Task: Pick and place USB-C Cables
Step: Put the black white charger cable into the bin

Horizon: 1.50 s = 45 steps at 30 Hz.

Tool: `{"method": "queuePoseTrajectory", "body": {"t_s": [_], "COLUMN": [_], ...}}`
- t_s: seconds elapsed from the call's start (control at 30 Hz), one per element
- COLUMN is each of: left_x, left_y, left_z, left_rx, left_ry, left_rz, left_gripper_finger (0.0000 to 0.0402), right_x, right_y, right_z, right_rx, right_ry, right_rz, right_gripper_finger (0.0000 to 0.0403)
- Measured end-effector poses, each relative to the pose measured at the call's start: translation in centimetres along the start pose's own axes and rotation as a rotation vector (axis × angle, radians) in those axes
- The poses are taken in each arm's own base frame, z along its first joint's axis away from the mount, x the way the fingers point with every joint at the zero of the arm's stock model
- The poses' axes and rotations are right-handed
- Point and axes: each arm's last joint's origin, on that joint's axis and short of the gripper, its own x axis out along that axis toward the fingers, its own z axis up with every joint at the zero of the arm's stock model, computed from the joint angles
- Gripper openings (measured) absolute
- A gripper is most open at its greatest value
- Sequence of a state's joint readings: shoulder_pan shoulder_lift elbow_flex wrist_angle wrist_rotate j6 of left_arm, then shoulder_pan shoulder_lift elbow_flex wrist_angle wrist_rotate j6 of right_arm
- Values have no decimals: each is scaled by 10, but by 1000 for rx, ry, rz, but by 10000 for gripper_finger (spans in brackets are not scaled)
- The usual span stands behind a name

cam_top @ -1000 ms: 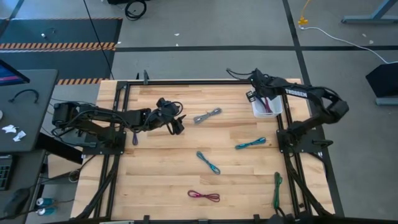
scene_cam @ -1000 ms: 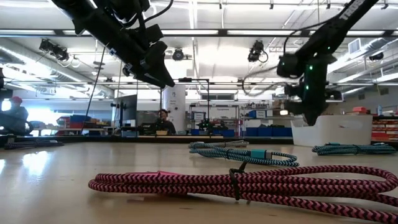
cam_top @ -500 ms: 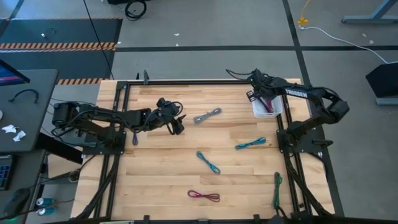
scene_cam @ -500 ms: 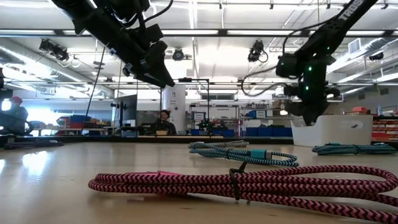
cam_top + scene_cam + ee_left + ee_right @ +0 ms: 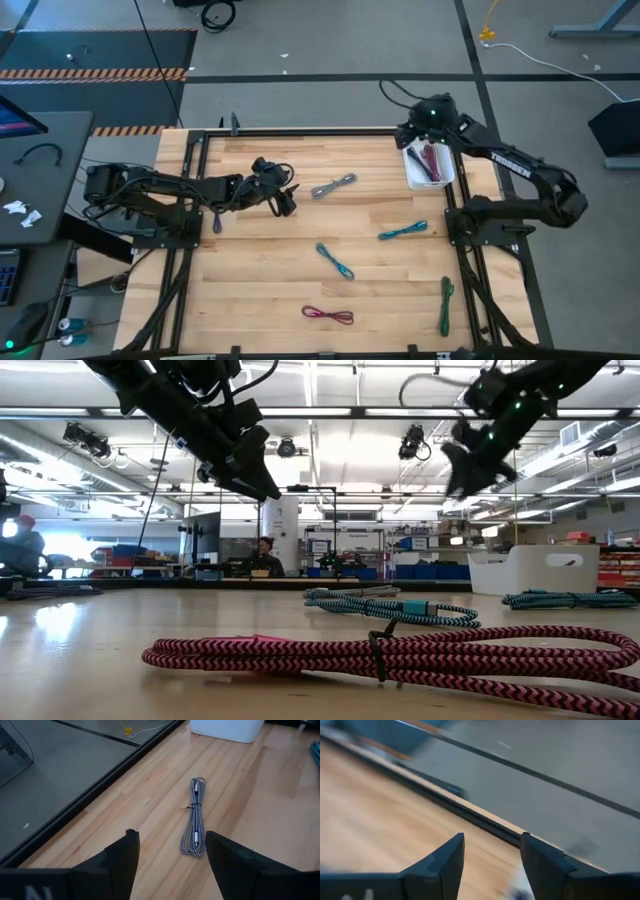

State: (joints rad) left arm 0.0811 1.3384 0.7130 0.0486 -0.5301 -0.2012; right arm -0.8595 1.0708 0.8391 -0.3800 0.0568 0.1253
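Left tool (image 5: 284, 198) held above the bench (image 5: 260, 280) at its left-centre, fingers (image 5: 122, 857) spread, nothing between them. Grey cable (image 5: 333, 186) flat on the wood just beyond, to the tool's right, in a straight bundle.

Right tool (image 5: 412, 133) raised over the far right corner of the bench, beside the far rim of the white bin (image 5: 446, 178). Fingers (image 5: 451, 856) parted, released, gripping nothing. Seen high near the ceiling lights in the low view.

Maroon cable (image 5: 431, 160) inside the white bin, together with a dark navy-blue one. Bin seated at the far right edge of the bench.

Teal cable (image 5: 403, 231) on the bench right of centre, nearer than the bin. Light blue cable (image 5: 335, 260) at mid-bench, lying slantwise. Magenta-red cable (image 5: 328, 315) close to the near edge, centre; fills the foreground of the low view. Green cable (image 5: 445, 305) along the near right side, lengthwise. Purple cable (image 5: 217, 219) at the left edge, beside the left arm's base, partly hidden by the arm.

Person seated in the room far behind the bench in the low view.
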Motion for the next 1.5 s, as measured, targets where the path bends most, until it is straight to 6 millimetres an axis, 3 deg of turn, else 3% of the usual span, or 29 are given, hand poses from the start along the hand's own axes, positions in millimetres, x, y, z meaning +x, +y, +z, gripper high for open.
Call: {"method": "queuePoseTrajectory", "body": {"t_s": [0.1,0.2,0.4,0.7,1.17,1.33,1.5], "left_x": [0,0,0,0,0,0,0], "left_y": [0,0,0,0,0,0,0], "left_z": [0,0,0,0,0,0,0], "left_rx": [0,2,4,4,5,7,6], "left_ry": [0,1,1,1,1,1,1], "left_rz": [0,0,0,0,0,0,1], "left_gripper_finger": [228,227,228,220,217,213,208], "right_x": [-5,-6,-6,-6,-7,0,10], "right_y": [12,22,25,25,26,37,66], "right_z": [4,5,4,7,12,8,-4], "right_rx": [-48,-90,-114,-293,-378,-393,-413], "right_ry": [-83,-118,-127,-177,-236,-210,-136], "right_rz": [194,261,218,180,188,437,765], "right_gripper_finger": [192,192,192,192,190,191,189]}}
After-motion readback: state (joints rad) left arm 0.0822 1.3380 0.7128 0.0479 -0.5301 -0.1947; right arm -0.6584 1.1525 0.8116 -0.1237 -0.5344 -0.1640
